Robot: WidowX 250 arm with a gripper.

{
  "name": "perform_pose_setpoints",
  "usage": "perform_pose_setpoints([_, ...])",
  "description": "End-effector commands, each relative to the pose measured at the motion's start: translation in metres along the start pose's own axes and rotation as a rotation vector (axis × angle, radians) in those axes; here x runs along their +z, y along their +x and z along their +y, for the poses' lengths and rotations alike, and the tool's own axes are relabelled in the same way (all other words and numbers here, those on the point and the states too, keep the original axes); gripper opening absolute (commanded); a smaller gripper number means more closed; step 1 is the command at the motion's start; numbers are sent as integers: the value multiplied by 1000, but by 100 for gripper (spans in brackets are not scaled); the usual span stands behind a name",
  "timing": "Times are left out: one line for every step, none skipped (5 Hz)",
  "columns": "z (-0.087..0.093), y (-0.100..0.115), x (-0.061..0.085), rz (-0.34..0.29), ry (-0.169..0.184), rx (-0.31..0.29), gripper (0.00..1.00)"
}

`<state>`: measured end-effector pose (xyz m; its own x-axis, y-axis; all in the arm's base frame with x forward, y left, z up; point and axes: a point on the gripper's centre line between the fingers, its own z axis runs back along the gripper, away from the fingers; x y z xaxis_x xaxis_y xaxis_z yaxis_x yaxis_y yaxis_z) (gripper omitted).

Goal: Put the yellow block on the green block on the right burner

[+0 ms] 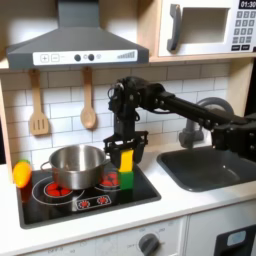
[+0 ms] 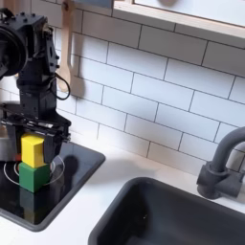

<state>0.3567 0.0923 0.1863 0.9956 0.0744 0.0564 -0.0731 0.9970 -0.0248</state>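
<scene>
The yellow block (image 1: 126, 160) (image 2: 33, 150) sits upright on top of the green block (image 1: 126, 180) (image 2: 35, 177). The stack stands on the right burner (image 1: 112, 180) (image 2: 50, 170) of the black hob. My gripper (image 1: 125, 150) (image 2: 37, 137) hangs straight down over the stack. Its fingers straddle the upper part of the yellow block, and a small gap shows beside the block in the second exterior view. The gripper looks open.
A steel pot (image 1: 76, 165) stands on the other burner, close to the stack on the first exterior view's left. A yellow-orange toy (image 1: 21, 173) lies at the hob's left edge. A sink (image 1: 210, 165) (image 2: 182, 215) with a faucet (image 2: 222, 163) is to the right. Utensils (image 1: 38, 105) hang on the tiled wall.
</scene>
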Motion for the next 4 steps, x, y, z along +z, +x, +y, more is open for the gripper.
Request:
perform_pose_setpoints([-1,-1,-2,8,1,-6,0])
perform_pose_setpoints([1,1,-6,15,8,-6,0])
perform_pose_setpoints([2,0,-5,25,7,-11,48])
perform_pose_setpoints([0,0,-3,20,5,-13,100])
